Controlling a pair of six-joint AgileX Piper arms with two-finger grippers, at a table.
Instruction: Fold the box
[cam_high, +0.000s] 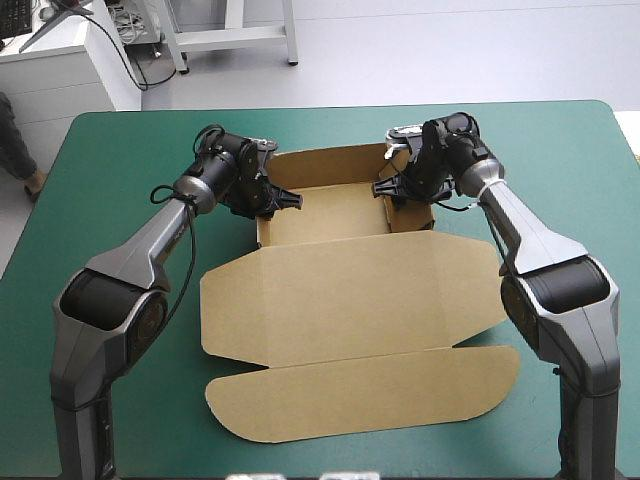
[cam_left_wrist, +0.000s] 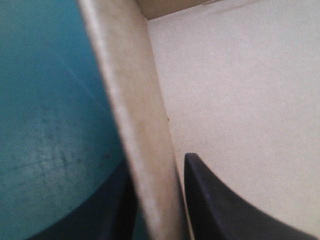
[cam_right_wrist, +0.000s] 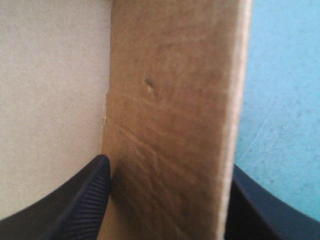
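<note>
Nearest you lies the round lid flap (cam_high: 360, 395) of the brown box (cam_high: 350, 290), flat on the teal-green bench (cam_high: 110, 160). The tray part sits farther back. Your left hand (cam_high: 285, 200) pinches the left wall (cam_left_wrist: 145, 125), almost closed on it. Your right hand (cam_high: 392, 190) pinches the right wall (cam_right_wrist: 175, 100) the same way. You can expect light, stiff, smooth board that bends at its creases, so hold each of the 2 walls near its top edge.

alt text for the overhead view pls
A brown cardboard box lies half-formed on a teal-green table: its far part is a shallow tray with raised walls, and its lid lies flat toward the near edge. The left claw grips the tray's left wall and the right claw grips its right wall.
</note>
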